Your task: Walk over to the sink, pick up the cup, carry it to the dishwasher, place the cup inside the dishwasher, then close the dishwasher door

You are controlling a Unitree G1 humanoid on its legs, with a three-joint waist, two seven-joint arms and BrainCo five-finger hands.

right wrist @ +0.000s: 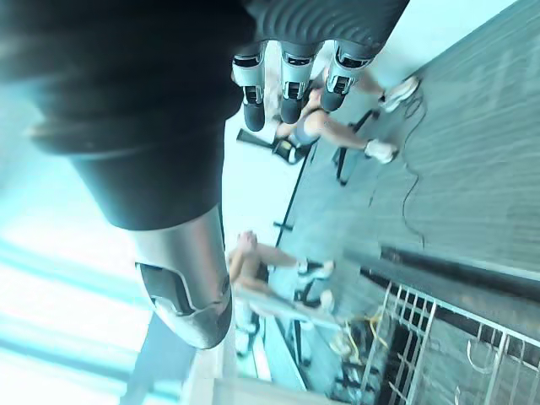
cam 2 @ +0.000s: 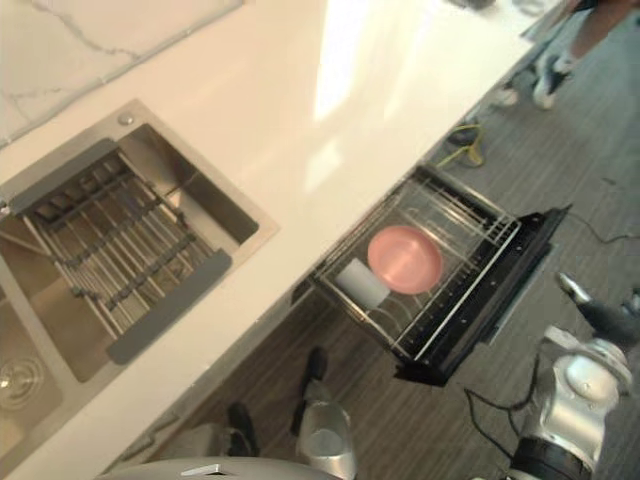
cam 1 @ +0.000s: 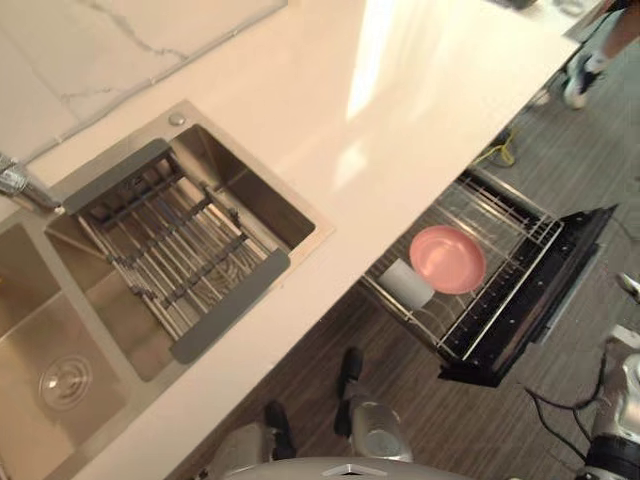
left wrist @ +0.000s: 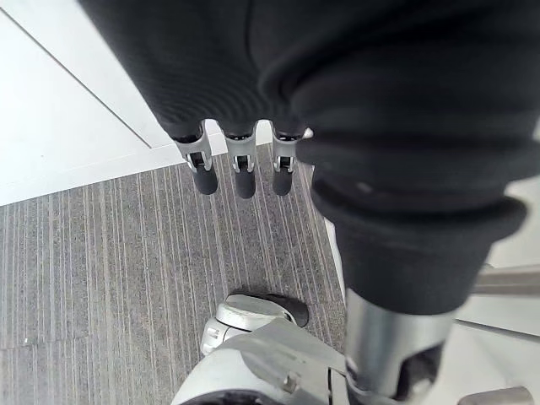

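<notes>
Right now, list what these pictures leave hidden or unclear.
Dishwasher interior: hidden under the counter, eye views.
Faucet: cut by the left eye view's edge.
Left basin: cut by the eye views' edge.

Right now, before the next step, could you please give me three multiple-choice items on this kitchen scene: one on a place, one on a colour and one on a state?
1. Where is the white cup?
A. in the sink
B. in the dishwasher rack
C. on the counter

2. What colour is the plate beside it?
A. pink
B. blue
C. green

3. How does the dishwasher stand?
A. shut
B. open, with the rack pulled out
C. open, with the rack empty

Answers:
1 B: the cup lies on the wire rack next to the plate.
2 A: the plate is plainly pink.
3 B: the dark door is down and the loaded rack is out.
</notes>
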